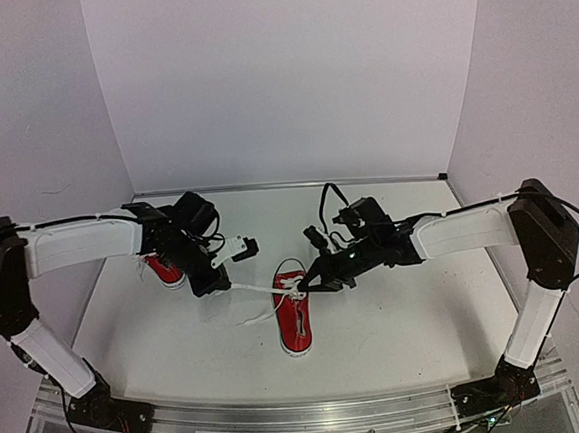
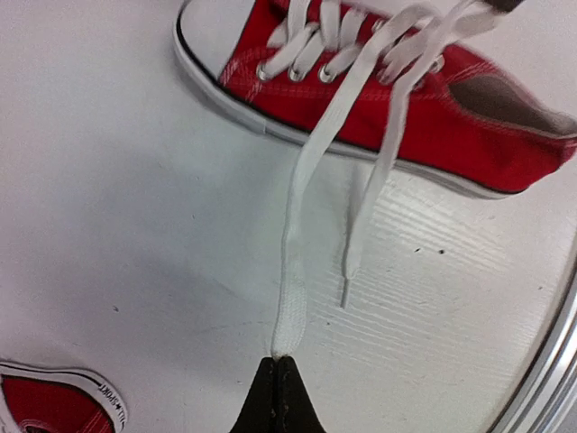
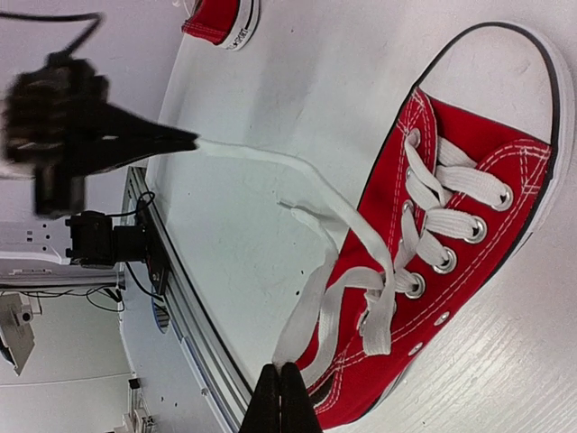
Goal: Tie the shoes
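Red canvas low-top sneaker [image 1: 295, 316] with white rubber sole and toe cap lies mid-table, toe toward the far edge, untied. Its flat white lace [image 2: 293, 262] looks soft, limp and light; the sneaker will likely slide under a hard pull. Best hold is at the lace ends.

Left gripper [image 2: 279, 383]: jaws closed, pinching one lace tip, strand drawn out. Right gripper [image 3: 279, 390]: jaws closed on the other strand. Second sneaker [image 1: 163, 270] sits under the left arm. Its sole print [image 2: 108, 392] is too small to read. White table [image 1: 408, 317].
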Controlling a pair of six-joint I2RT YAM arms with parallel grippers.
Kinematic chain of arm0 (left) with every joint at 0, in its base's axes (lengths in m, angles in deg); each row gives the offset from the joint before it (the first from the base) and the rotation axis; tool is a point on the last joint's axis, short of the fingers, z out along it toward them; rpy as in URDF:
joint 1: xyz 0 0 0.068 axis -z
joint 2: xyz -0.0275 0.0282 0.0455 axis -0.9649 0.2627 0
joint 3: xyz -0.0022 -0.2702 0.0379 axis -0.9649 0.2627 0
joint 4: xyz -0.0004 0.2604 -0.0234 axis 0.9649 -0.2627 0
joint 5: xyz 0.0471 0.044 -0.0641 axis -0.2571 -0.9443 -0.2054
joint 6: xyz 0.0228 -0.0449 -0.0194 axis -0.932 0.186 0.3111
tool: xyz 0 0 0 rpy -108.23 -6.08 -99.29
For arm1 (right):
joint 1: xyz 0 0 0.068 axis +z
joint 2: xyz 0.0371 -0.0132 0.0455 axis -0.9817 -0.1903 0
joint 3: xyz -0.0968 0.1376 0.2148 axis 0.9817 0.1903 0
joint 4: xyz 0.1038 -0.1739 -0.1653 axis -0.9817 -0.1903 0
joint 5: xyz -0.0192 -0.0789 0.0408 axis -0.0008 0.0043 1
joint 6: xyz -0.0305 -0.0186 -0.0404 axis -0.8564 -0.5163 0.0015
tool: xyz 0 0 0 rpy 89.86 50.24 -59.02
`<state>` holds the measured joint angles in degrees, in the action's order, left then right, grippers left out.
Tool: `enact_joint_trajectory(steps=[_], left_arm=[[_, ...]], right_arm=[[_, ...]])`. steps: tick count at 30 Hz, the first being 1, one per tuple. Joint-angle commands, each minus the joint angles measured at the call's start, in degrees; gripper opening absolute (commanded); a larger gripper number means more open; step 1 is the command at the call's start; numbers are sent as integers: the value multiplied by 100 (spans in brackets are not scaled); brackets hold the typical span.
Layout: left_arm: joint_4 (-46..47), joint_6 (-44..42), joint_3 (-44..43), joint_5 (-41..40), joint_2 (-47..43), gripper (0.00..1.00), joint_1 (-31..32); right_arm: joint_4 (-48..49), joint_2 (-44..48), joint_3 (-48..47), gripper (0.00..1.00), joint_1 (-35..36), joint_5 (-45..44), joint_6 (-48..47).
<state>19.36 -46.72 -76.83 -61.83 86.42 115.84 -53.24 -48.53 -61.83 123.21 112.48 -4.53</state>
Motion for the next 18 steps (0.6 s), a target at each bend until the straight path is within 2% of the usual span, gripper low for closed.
enact_joint_trajectory(steps=[1, 11, 14, 18], left_arm=[[-73, 379, 223, -220, -1086, 0, 404], [-1331, 1219, 284, -588, -1871, 0, 1764], [-1400, 1440, 299, -527, -2153, 0, 2150], [-1502, 1812, 203, -793, -1938, 0, 2628]], right_arm=[[32, 6, -252, 0, 30, -210, 83], [-15, 50, -364, 0, 21, -473, 168], [-25, 38, -406, 0, 13, -503, 180], [-43, 7, -463, 0, 3, -514, 180]])
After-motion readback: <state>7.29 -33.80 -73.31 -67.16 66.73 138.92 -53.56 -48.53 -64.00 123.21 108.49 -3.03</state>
